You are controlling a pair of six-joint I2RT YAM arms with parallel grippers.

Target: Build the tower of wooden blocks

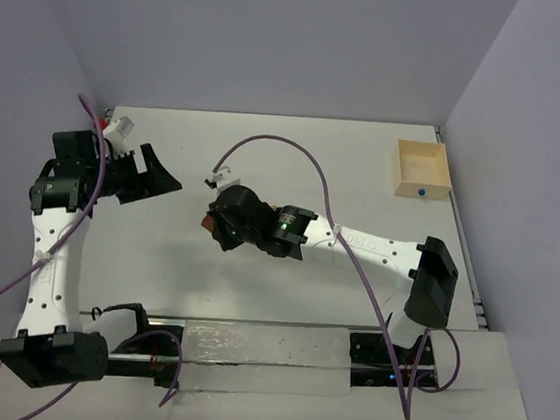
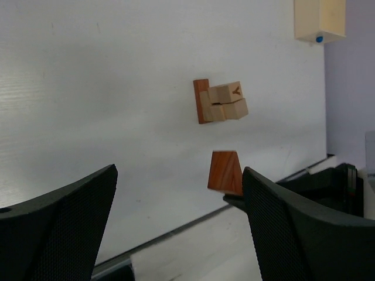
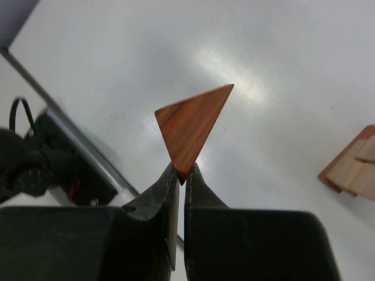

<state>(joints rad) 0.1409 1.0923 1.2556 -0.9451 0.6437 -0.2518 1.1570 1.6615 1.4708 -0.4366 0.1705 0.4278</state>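
Black and spread wide, your left gripper [image 2: 176, 234] holds nothing. Centre, your right gripper [image 3: 180, 175] pinches the reddish-brown wedge [image 3: 190, 126] by one corner. Rightward waits the wood block tower [image 3: 351, 167], apparently uncapped, though cropped there. Pass the wedge to your left gripper.

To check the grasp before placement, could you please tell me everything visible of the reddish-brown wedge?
The reddish-brown wedge is a small piece of smooth, grained wood with a triangular face. The right gripper is shut on one corner, so most of it juts beyond the jaws over the white table. It sits apart from the other wood blocks; it is held clear of the table.
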